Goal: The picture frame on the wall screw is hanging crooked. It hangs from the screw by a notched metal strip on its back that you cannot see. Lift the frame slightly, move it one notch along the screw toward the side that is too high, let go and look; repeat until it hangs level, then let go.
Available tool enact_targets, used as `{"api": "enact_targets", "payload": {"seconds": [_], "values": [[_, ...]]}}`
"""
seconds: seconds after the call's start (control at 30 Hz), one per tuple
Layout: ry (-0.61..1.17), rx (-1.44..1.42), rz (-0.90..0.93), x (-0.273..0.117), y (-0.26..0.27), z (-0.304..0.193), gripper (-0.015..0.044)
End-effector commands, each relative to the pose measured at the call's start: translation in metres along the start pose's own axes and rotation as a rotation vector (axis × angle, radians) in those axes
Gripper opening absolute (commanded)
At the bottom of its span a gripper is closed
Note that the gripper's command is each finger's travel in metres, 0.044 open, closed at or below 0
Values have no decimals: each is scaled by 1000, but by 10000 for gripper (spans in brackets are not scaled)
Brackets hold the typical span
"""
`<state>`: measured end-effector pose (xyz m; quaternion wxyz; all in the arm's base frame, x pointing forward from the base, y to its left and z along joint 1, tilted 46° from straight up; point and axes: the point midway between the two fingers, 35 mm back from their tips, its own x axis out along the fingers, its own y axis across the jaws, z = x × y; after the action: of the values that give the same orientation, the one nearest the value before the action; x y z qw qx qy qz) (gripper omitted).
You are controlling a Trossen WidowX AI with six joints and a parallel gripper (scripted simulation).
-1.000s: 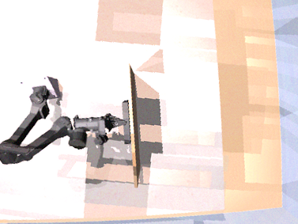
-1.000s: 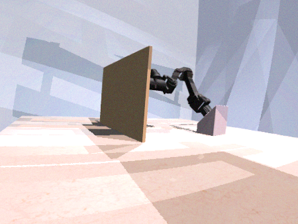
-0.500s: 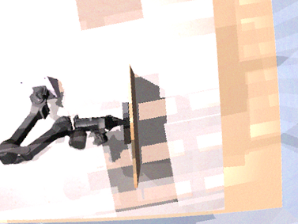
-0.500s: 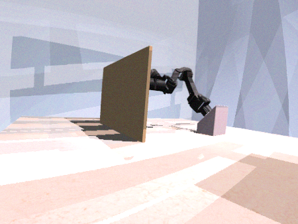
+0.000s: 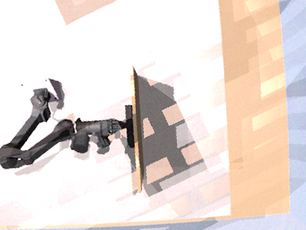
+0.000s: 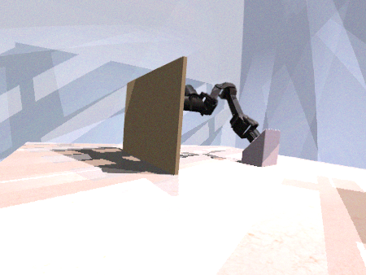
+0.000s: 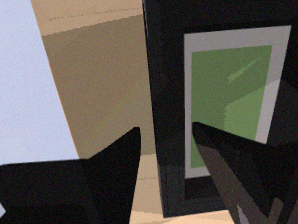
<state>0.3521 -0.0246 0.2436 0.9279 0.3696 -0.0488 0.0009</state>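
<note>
The picture frame (image 7: pixel 172 165) (image 5: pixel 131 136) is black, with a pale mat and a green picture, and hangs in front of the upright tan panel (image 7: pixel 95 90) (image 5: pixel 139 171) (image 6: pixel 152 122). In the wrist view its side rail and lower edge look slanted, but the camera's angle leaves the true tilt unclear. My gripper (image 7: pixel 166 129) (image 5: pixel 127 124) is open, with its fingertips apart on either side of the near side rail: one beside the frame, one over the picture's edge. The screw and the back strip are hidden. In the exterior view the panel hides the frame and the fingers.
My arm (image 5: pixel 22 137) (image 6: pixel 233 102) reaches to the panel from its base beside a lilac wedge block (image 6: pixel 271 148) (image 5: pixel 56 88). The panel stands upright on the pale table (image 5: pixel 102 42) (image 6: pixel 163 228) and casts a patterned shadow behind it. A tan strip runs along the table's far side.
</note>
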Motion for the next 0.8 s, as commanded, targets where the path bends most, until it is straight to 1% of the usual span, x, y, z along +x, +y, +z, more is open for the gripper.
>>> {"api": "enact_targets", "payload": {"seconds": [0.0, 0.1, 0.3, 0.53, 0.67, 0.7, 0.77], "values": [[0, 4, 0, 0, 0, 0, 260], [0, 10, 0, -5, 1, 2, 260], [4, 65, 2, -50, 4, 9, 260], [8, 130, 5, -97, -2, 2, 260], [8, 136, 5, -101, -4, 0, 260], [-1, 120, 8, -94, 1, 6, 260], [6, 135, 2, -100, 7, 9, 260]]}}
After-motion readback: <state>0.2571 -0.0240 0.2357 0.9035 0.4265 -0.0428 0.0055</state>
